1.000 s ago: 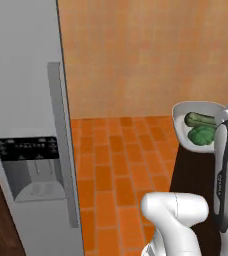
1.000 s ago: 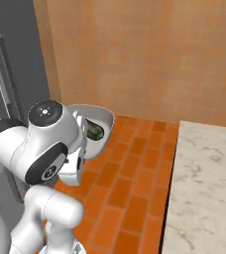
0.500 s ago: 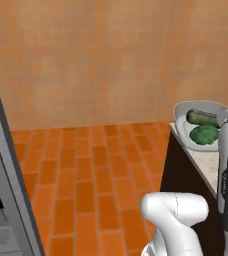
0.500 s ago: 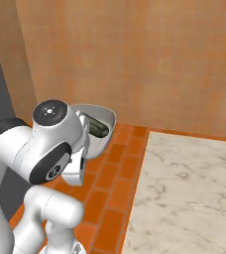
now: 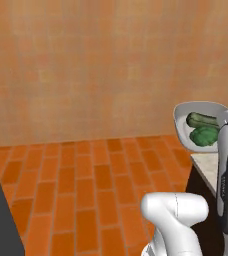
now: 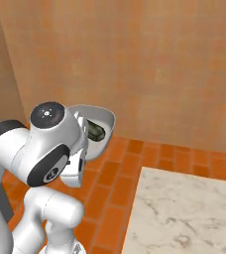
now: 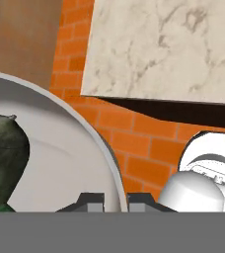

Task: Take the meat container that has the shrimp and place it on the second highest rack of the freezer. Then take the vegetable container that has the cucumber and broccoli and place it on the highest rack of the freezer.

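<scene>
bowl carried high over brick floor, clear of marble counter. rim pinched between fingers of gripper, one finger inside the wall, one outside; jaws closed tight on the rim, as seen in hand view. bowl seen beside the arm's upper joint in right base view, just ahead of it.

cucumber and broccoli lying in bowl, touching, cucumber toward the far side, broccoli nearer. both settled against the low side of the bowl, probably because bowl hung slightly tilted from a one-sided rim grip. rim hold likely chosen since bowl too wide for jaws to span.

bowl kept near arm's own body and above counter height, judged as a travel pose: load tucked in while base faced tan wall. dark grey slab at lower left edge of left base view, possibly an edge of the freezer, not sure. racks not visible, so approach to highest rack judged not yet begun.

tray and shrimp not located. shrimp step could not be checked from here.

no brands, labels or writing readable on bowl, counter, wall or arm.

risk noted: thin rim grip, contents free to roll if bowl tipped further.
</scene>
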